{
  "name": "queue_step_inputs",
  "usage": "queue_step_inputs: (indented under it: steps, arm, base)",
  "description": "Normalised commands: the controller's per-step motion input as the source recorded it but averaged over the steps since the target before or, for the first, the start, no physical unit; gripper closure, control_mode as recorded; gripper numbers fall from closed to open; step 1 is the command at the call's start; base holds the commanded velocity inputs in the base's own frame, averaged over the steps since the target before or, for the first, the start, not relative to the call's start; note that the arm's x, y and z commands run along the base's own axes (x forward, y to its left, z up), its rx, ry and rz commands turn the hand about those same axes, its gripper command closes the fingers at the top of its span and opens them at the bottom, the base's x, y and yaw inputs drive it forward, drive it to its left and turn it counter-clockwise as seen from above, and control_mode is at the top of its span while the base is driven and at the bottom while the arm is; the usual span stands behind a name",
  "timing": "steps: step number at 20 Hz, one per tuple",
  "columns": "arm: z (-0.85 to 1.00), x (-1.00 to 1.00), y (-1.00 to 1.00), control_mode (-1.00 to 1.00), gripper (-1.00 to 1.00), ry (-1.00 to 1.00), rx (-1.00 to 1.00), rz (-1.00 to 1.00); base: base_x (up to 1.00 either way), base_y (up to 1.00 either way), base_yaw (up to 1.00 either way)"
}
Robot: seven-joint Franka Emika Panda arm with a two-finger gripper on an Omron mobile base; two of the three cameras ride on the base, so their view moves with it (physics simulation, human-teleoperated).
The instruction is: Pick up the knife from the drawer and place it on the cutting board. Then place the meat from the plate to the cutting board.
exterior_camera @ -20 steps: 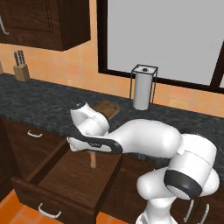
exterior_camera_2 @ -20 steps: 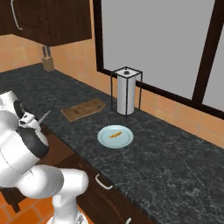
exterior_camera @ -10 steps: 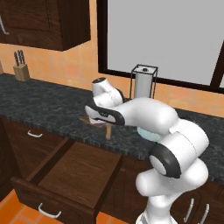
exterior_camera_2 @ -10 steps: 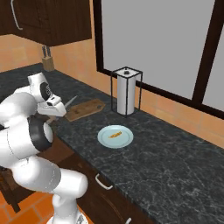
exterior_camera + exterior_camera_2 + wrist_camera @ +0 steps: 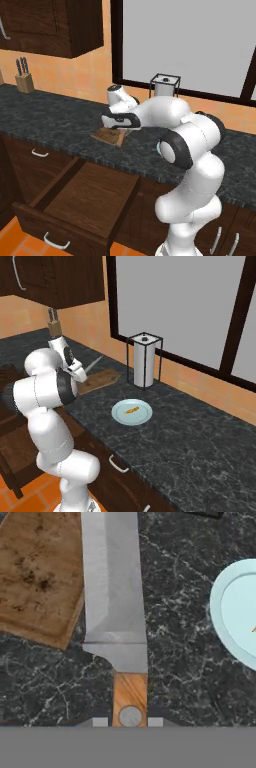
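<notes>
Gripper: jaws closed on the tan wooden handle of the knife, held above the dark counter over the cutting board's near edge. Grey blade points ahead of the hand, alongside the board. Plate: on the counter, right of the board and apart from it, bearing the meat. Drawer: pulled open below the counter, left of the arm. Knife block: far left on the counter.

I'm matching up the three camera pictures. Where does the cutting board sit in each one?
Left base view: cutting board left of centre, under the gripper.
Right base view: upper left, beside the arm.
Hand view: upper left, left of the knife.
Shared landmark: the plate.
</notes>
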Motion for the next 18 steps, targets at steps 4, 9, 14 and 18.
queue_step_inputs:
  steps: [4,9,14,18]
  arm:
    - [-0.39,0.94,0.00,-1.00,1.00,-0.04,0.11,-0.10]
    - [-0.30,0.86,0.00,-1.00,1.00,0.00,0.17,-0.09]
    - [-0.56,0.69,0.00,-1.00,1.00,0.01,0.13,-0.06]
    - [-0.45,0.49,0.00,-1.00,-1.00,0.00,0.10,-0.01]
  base:
    - [0.00,0.00,0.00]
    - [0.00,0.00,0.00]
    - [0.00,0.00,0.00]
    - [0.00,0.00,0.00]
